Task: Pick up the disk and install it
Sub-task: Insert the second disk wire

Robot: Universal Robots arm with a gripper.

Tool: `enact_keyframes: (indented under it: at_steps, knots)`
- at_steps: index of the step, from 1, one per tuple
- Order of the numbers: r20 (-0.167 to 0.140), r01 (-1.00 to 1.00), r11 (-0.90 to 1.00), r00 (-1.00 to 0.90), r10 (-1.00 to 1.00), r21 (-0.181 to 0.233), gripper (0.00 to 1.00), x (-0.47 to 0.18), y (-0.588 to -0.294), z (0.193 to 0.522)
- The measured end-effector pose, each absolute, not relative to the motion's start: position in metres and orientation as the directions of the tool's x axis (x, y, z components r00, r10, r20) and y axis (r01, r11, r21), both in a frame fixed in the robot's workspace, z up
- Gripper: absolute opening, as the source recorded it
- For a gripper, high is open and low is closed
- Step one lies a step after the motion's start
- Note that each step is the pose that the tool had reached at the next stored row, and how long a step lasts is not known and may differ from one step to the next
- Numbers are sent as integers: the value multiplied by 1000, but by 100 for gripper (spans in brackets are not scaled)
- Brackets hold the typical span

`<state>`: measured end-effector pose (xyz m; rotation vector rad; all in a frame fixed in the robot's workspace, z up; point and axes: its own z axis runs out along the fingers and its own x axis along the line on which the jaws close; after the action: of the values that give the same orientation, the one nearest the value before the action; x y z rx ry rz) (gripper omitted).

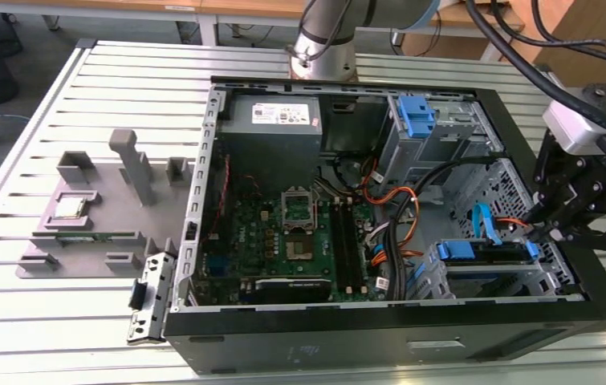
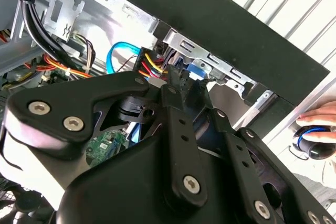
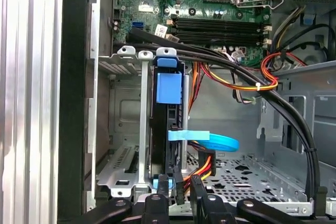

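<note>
Left to right in the exterior view: the case (image 1: 281,337), the disk (image 1: 481,251) already seated in its bay (image 1: 517,277), your gripper (image 1: 572,223) just beside it. Its grip is narrow.

Matt black metal case (image 1: 388,337), glossy green circuit board (image 1: 281,233), bright blue plastic disk (image 3: 169,88) frame.

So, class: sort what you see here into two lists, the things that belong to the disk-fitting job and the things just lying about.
Job:
- disk, upright in the drive cage
- pincer, at the disk's near edge
- computer case, open

Lying about:
- grey fixture on the table, at the exterior view's left
- motherboard
- power supply
- a hand beside the case
</note>
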<state>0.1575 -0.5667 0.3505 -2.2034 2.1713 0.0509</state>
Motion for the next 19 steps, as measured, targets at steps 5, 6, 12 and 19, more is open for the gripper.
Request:
enact_keyframes:
  at_steps: [5,6,12,19]
  knots:
    - [-57,-1000,-14,15,-998,-11,30,157,-567,342]
    - [-57,-1000,-14,15,-998,-11,30,157,-567,343]
    - [-57,-1000,-14,15,-998,-11,30,157,-567,345]
    - [-57,-1000,-14,15,-998,-11,30,157,-567,346]
